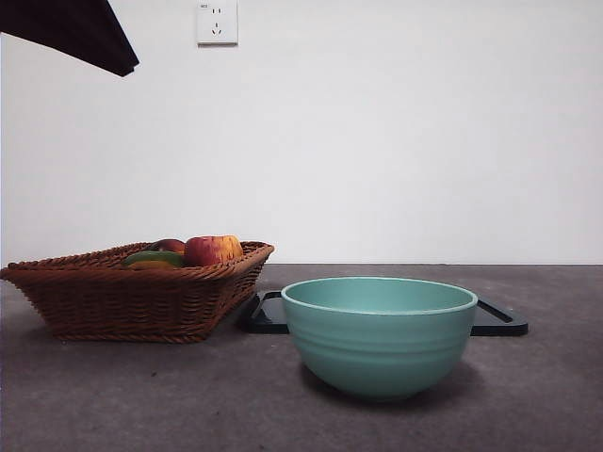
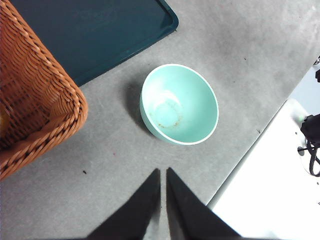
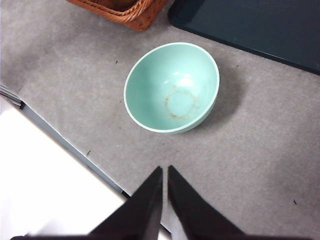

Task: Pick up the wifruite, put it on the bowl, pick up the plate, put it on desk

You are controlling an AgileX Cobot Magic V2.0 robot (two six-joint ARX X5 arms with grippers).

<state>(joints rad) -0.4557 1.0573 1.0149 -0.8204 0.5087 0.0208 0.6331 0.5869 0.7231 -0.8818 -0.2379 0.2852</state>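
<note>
Front centre: large round teal-green bowl [image 1: 380, 334] on the flat dark grey desk [image 1: 141, 395].
Behind bowl: black rectangular tray [image 1: 499, 320].
Left: brown wicker basket [image 1: 132, 297], beside the tray.
In basket: red-yellow apple [image 1: 212, 250], green fruit [image 1: 151, 256].

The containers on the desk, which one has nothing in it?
The teal bowl is empty; both wrist views show only its bare, faintly stained inside. The wicker basket beside it holds fruit, including a red-yellow apple.

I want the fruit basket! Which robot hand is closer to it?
Left. The left gripper hangs higher up, on the basket's side of the desk; the right gripper has the bowl between it and the basket.
</note>
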